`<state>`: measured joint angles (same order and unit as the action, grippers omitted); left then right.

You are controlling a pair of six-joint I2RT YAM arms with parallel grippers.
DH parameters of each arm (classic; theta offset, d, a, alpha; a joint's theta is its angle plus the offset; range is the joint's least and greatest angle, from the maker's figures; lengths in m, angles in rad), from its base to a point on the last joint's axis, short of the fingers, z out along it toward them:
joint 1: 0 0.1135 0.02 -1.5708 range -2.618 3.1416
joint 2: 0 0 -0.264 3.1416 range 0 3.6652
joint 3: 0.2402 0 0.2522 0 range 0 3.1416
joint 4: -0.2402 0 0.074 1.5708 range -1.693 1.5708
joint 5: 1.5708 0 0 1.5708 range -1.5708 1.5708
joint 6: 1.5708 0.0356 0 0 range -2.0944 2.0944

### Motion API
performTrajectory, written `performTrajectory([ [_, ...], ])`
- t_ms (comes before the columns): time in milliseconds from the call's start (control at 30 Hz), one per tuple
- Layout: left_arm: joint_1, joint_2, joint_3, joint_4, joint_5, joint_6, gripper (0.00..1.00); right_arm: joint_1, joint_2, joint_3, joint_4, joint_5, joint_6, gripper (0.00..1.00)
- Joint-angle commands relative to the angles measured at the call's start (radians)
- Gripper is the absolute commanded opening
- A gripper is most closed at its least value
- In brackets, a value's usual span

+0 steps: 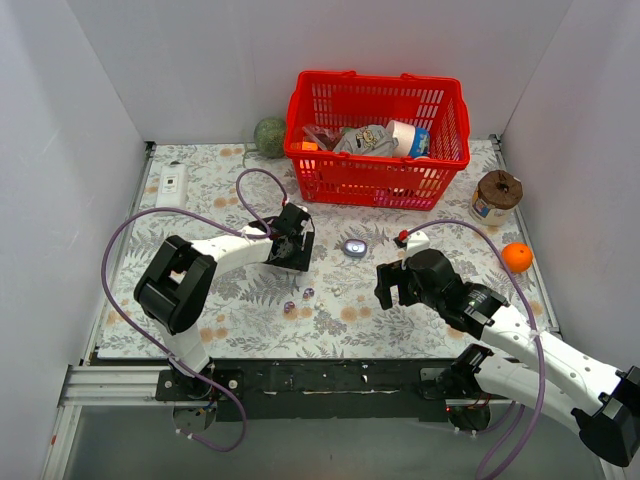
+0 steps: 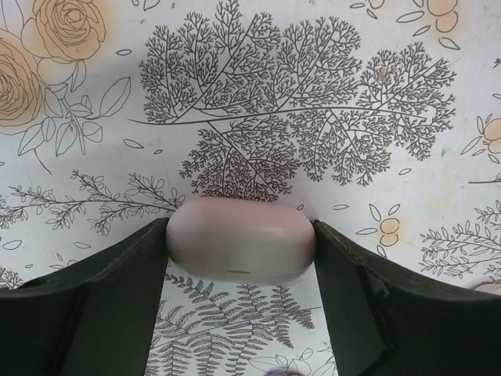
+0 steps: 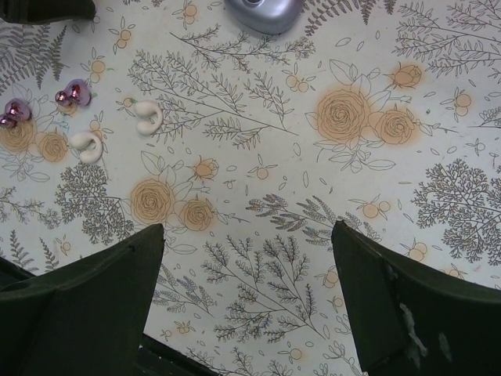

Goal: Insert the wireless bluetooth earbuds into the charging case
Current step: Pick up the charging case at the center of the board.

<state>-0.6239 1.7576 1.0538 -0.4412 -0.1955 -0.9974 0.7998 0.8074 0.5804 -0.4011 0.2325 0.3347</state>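
The left gripper [image 1: 294, 246] is found over the floral mat [image 1: 225, 305], its jaws pinched on both ends of a pale oval earbud case. The right gripper [image 3: 248, 227] is held spread wide and empty. The lavender case [image 1: 354, 246] lies between the two grippers, touched by neither and apparently shut. The purple earbuds [image 3: 74, 92] lie loose on the mat beside two white buds [image 3: 147, 116]. Insertion is judged not begun. The pale case must next be opened and steadied, then one white bud finely pinched.
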Motion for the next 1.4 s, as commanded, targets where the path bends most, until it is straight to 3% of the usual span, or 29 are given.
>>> performTrajectory([
  [0, 0.009, -0.004, -0.023, -0.071, -0.070, 0.003, 0.24, 0.004, 0.007, 0.058, 0.011, 0.004, -0.014, 0.95],
  [67, 0.009, -0.039, -0.028, -0.056, -0.052, -0.001, 0.05, 0.004, 0.012, 0.067, 0.013, 0.004, -0.014, 0.95],
  [100, 0.007, -0.059, -0.034, -0.030, -0.045, -0.006, 0.00, 0.004, 0.013, 0.075, 0.013, 0.004, -0.014, 0.95],
  [300, 0.007, -0.323, -0.110, 0.149, 0.042, -0.012, 0.00, 0.003, 0.010, 0.130, 0.019, 0.039, 0.036, 0.94],
  [467, 0.006, -0.484, -0.207, 0.310, 0.194, -0.003, 0.00, 0.003, -0.010, 0.192, 0.047, -0.051, 0.024, 0.93],
  [533, 0.000, -0.547, -0.291, 0.424, 0.331, 0.012, 0.00, 0.003, 0.018, 0.229, 0.015, -0.105, 0.009, 0.94],
  [600, -0.022, -0.601, -0.374, 0.603, 0.384, 0.035, 0.00, 0.003, 0.036, 0.287, -0.010, -0.133, 0.006, 0.94],
  [700, -0.082, -0.739, -0.533, 0.824, 0.366, 0.092, 0.00, 0.003, 0.052, 0.341, -0.033, -0.176, 0.006, 0.95],
  [800, -0.115, -0.822, -0.629, 0.935, 0.366, 0.163, 0.00, 0.003, 0.044, 0.374, -0.031, -0.200, 0.001, 0.96],
  [967, -0.148, -0.895, -0.701, 1.025, 0.416, 0.235, 0.00, 0.003, 0.107, 0.433, -0.067, -0.286, -0.008, 0.95],
  [1133, -0.235, -0.923, -0.750, 1.076, 0.331, 0.339, 0.00, 0.003, 0.173, 0.455, -0.061, -0.384, 0.001, 0.95],
  [1367, -0.448, -0.877, -0.765, 1.081, 0.116, 0.480, 0.00, 0.003, 0.220, 0.480, -0.025, -0.459, 0.012, 0.93],
])
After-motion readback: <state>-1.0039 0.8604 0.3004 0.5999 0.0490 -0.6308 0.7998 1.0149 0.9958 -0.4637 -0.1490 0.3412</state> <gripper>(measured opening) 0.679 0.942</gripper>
